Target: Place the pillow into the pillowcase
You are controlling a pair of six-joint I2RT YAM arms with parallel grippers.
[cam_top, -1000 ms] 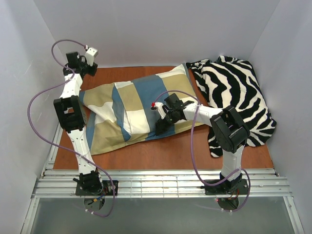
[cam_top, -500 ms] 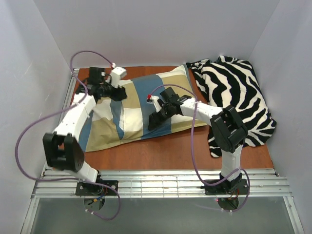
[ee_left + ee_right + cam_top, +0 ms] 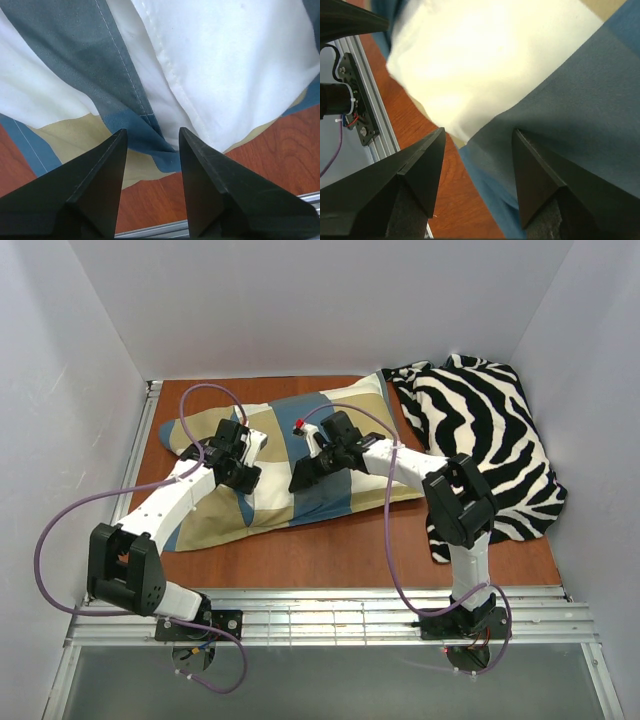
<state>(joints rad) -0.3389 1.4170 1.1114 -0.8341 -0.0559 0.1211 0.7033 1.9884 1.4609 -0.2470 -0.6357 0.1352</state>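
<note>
The pillowcase (image 3: pixel 300 455), in blue, tan and cream check blocks, lies puffed up across the middle of the wooden table (image 3: pixel 330 550). The pillow does not show as a separate thing. A white fold with a stitched seam (image 3: pixel 220 65) could be pillow or cream block; I cannot tell which. My left gripper (image 3: pixel 243 478) hangs open over the case's left half, with a blue fold (image 3: pixel 145 137) just beyond its tips (image 3: pixel 152 131). My right gripper (image 3: pixel 303 478) stands open over a blue block (image 3: pixel 560 105) beside a cream one (image 3: pixel 480 60), its tips (image 3: pixel 479 131) near the case's front edge.
A black-and-white zebra-striped cloth (image 3: pixel 490 440) is heaped at the back right, touching the pillowcase's right corner. Aluminium rails (image 3: pixel 330 615) run along the near edge. White walls close in on three sides. Purple cables loop off both arms.
The left gripper started beyond the pillowcase's back-left corner, opened, and swung right and forward onto the case. That end shifted a little. The right gripper shifted slightly back and left.
</note>
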